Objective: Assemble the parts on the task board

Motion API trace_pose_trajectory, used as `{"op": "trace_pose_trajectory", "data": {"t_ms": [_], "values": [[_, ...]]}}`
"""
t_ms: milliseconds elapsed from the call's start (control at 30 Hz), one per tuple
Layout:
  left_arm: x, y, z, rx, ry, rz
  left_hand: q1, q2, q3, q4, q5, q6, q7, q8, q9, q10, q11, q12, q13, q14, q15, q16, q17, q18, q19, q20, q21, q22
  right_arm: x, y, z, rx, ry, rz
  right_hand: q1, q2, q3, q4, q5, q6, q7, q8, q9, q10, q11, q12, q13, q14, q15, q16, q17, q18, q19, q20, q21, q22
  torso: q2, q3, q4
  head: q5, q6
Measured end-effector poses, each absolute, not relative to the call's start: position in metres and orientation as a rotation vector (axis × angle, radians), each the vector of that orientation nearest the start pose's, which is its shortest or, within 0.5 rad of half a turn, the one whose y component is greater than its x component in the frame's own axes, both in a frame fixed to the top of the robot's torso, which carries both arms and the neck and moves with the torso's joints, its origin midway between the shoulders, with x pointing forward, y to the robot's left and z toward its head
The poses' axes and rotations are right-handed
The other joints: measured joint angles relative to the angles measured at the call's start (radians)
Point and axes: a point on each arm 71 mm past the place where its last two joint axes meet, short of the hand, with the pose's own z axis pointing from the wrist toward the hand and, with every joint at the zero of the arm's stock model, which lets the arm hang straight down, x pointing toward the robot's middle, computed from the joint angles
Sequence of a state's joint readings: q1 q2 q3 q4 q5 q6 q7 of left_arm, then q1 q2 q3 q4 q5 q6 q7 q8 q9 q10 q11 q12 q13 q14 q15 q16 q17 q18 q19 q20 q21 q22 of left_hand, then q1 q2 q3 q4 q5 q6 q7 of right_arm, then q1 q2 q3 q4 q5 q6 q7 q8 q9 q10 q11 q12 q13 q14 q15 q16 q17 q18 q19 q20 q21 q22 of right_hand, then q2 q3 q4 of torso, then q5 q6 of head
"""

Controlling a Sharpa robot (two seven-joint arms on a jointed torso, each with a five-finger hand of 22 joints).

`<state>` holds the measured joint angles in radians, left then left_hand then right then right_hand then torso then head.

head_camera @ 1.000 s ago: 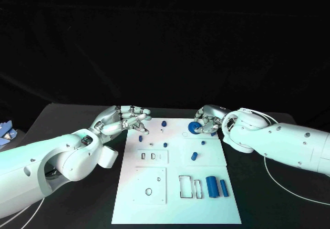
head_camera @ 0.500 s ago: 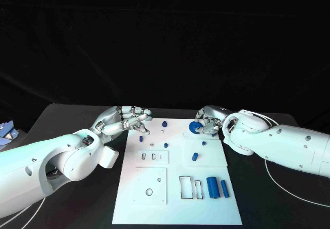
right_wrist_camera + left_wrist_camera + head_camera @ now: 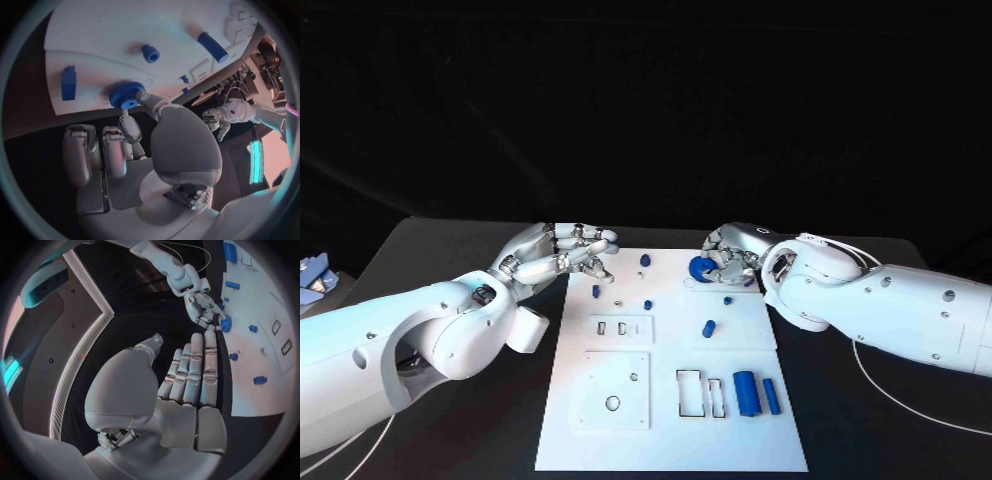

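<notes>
The white task board [image 3: 675, 440] lies in the middle of the black table. My right hand [image 3: 734, 254] is at the board's far edge and pinches a blue toothed wheel [image 3: 702, 267] between thumb and a finger; in the right wrist view the wheel [image 3: 127, 95] sits just over the board's [image 3: 106, 30] rim. My left hand [image 3: 560, 252] hovers at the board's far left corner with nothing in it. The left wrist view has its fingers [image 3: 195, 375] stretched out side by side, with the thumb apart. Small blue parts [image 3: 708, 326] lie scattered over the far half of the board.
Two blue cylinders [image 3: 747, 392] lie side by side on the board's near right, beside rectangular slots [image 3: 689, 392]. A raised plate with an oval hole [image 3: 613, 402] sits near left. A white cable [image 3: 877, 395] runs across the table on the right.
My right hand has edged slightly left with the blue wheel, and its forearm has swung a little. The left hand has hardly moved.
</notes>
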<state>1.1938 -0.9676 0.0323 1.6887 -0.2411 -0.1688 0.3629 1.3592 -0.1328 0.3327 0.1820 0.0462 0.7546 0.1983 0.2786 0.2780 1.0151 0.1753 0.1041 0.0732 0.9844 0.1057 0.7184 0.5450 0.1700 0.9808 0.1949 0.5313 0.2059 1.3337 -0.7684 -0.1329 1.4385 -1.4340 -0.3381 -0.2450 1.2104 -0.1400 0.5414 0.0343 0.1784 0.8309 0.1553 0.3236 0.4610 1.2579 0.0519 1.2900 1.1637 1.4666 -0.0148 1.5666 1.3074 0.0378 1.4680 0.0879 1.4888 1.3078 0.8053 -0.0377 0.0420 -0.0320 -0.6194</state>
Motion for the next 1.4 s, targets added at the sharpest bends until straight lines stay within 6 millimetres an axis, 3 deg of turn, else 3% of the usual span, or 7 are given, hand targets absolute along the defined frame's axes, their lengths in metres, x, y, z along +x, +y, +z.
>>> {"op": "trace_pose_trajectory", "data": {"t_ms": [400,700,1400], "values": [[0.463,0.217,-0.140,-0.794,1.511,-1.655,0.000,0.000,0.000,0.000,0.000,0.000,0.000,0.000,0.001,0.000,0.000,0.000,0.000,0.000,0.000,-0.004,-0.001,0.000,0.000,0.000,0.000,0.000,0.497,-0.149,-0.142,-0.213,1.551,0.561,-0.003,0.003,0.000,0.000,0.000,0.000,0.000,0.004,-0.003,0.000,0.000,0.004,0.003,0.000,0.000,0.000,0.000,0.000,0.000,0.000,0.000,0.000,0.000,-0.0012,0.0029,0.007,0.003],[0.465,0.222,-0.141,-0.808,1.498,-1.648,0.000,0.000,0.000,0.000,0.000,0.000,0.000,0.000,0.001,0.000,0.000,0.000,0.000,0.000,0.000,-0.004,-0.001,0.000,0.000,0.000,0.000,0.000,0.489,-0.117,-0.139,-0.276,1.494,0.598,-0.006,-0.001,0.000,0.000,0.004,0.000,0.000,0.004,-0.003,0.003,0.004,0.004,0.005,0.000,0.000,0.000,0.000,0.000,0.000,0.000,0.000,0.000,0.001,-0.0014,0.0012,0.017,0.002],[0.465,0.221,-0.140,-0.821,1.479,-1.660,0.000,0.000,0.000,0.000,0.000,0.000,0.000,0.000,0.001,0.000,0.000,0.000,0.000,0.000,0.000,-0.004,-0.002,0.000,0.000,0.000,0.000,0.000,0.501,-0.095,-0.155,-0.313,1.469,0.572,-0.013,-0.008,0.005,0.000,0.004,0.003,-0.004,-0.001,-0.003,0.007,0.000,0.004,0.006,0.000,0.000,0.000,0.000,0.000,0.000,0.000,0.000,-0.001,0.002,0.0000,0.0004,0.026,-0.006]]}}
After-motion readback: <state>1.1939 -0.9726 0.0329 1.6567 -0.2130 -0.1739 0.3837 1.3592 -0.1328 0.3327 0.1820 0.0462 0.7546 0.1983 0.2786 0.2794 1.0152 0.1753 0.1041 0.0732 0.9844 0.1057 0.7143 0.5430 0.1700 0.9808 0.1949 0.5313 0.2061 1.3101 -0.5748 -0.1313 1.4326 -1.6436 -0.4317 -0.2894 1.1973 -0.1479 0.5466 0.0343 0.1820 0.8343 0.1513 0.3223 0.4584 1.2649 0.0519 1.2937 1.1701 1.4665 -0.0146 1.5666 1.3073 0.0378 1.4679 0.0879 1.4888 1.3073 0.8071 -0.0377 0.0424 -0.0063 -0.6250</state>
